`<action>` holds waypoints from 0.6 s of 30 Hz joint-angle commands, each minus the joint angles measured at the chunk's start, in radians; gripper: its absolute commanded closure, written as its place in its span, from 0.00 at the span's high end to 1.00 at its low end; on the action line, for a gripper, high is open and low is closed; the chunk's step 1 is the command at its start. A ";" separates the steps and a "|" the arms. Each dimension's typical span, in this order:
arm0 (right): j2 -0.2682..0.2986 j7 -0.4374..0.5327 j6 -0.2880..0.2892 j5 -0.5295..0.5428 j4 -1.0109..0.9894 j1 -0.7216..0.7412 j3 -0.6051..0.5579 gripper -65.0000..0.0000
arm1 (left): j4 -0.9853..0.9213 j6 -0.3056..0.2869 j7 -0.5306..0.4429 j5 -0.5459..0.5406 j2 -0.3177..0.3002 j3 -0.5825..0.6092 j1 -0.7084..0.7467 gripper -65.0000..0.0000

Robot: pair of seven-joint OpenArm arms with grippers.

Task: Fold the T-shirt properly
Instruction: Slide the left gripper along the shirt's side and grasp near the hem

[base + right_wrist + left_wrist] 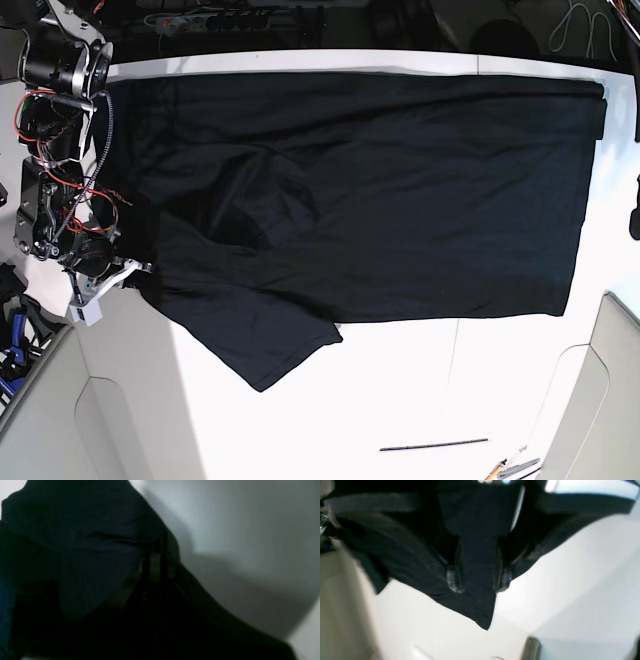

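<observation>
Risk of skewed crease from uneven pull: large plain black cloth T-shirt spread across white table, left gripper part open and empty well above it, right gripper grip indeterminable at left edge.

Right pincer dim, blurred, buried under the T-shirt

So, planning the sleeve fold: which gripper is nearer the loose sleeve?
Right: the right gripper is beside the sleeve; the left gripper hovers empty somewhere off the opposite end.
</observation>
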 commanded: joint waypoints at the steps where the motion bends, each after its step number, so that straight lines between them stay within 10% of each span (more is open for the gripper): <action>1: 0.011 0.006 0.000 0.005 0.010 0.023 0.002 0.00 | 0.015 -0.009 -0.056 0.027 -0.035 0.028 -0.022 0.40; 7: 0.011 0.006 0.001 0.005 0.010 0.023 0.002 0.00 | 0.002 -0.009 -0.255 0.394 -0.079 0.297 -0.172 0.48; 10: 0.011 0.005 0.000 0.005 0.010 0.022 0.002 0.00 | -0.027 0.105 -0.324 0.528 -0.079 0.414 -0.267 0.48; 18: 0.011 0.005 0.000 0.005 0.010 0.022 0.002 0.00 | -0.402 0.200 -0.352 0.581 -0.079 0.599 -0.579 0.48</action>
